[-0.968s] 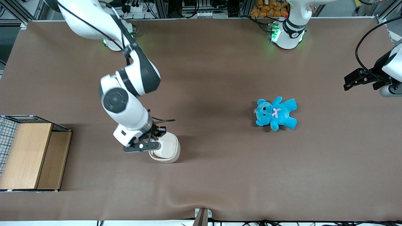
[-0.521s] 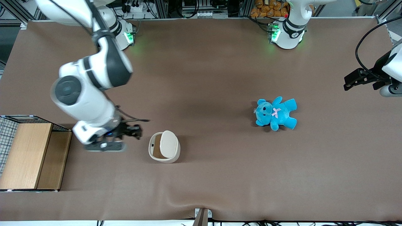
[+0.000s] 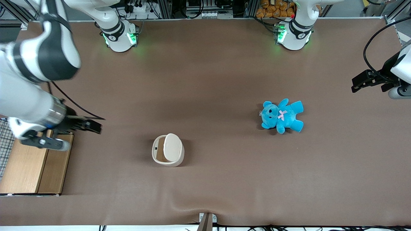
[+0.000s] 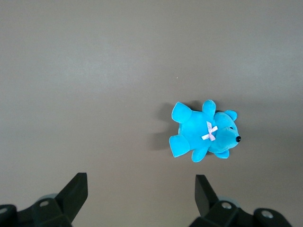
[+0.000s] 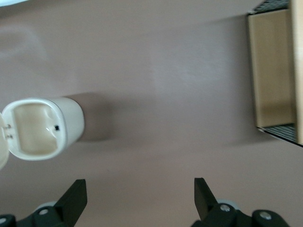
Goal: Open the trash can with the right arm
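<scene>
The cream-white trash can (image 3: 168,154) stands on the brown table with its flip lid (image 3: 172,147) raised and the inside showing. In the right wrist view the trash can (image 5: 39,128) shows its hollow inside. My right arm (image 3: 35,64) is high over the working arm's end of the table. Its gripper (image 3: 88,125) is open and empty, well apart from the trash can and beside the crate. In the right wrist view the gripper (image 5: 139,196) has its fingers wide apart with only bare table between them.
A wood-panelled wire crate (image 3: 32,160) stands at the working arm's end of the table; it also shows in the right wrist view (image 5: 272,71). A blue teddy (image 3: 282,115) lies toward the parked arm's end and shows in the left wrist view (image 4: 203,132).
My gripper has left the trash can and swung away toward the crate. The can's lid, under the gripper a second ago, now stands raised with the inside exposed.
</scene>
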`<state>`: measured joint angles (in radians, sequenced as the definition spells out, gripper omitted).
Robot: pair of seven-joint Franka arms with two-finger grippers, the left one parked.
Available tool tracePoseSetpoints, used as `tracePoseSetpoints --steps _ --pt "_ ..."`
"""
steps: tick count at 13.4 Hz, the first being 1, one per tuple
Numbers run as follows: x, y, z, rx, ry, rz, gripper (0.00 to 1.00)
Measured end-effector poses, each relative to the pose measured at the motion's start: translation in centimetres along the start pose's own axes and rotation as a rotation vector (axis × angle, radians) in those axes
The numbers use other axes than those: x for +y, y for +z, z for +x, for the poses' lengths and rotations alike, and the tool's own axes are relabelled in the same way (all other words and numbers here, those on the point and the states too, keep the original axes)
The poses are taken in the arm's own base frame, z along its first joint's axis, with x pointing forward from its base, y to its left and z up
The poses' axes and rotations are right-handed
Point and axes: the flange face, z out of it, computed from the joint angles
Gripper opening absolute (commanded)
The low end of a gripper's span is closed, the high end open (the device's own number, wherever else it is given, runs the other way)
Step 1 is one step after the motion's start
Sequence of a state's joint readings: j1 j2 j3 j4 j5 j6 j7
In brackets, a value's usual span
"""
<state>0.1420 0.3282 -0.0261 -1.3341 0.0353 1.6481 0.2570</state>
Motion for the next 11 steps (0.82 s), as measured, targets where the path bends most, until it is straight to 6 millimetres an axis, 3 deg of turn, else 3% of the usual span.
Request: tracePoseSetpoints --steps 7,9,11 --pt "12.3 -6.4 -5.8 -0.037 -0.047 0.001 1.00" --pt "14.3 -8.2 -6.9 -0.033 -0.035 0.005 1.00" --pt "14.8 -9.8 -7.5 -0.019 -0.032 0.007 1.00"
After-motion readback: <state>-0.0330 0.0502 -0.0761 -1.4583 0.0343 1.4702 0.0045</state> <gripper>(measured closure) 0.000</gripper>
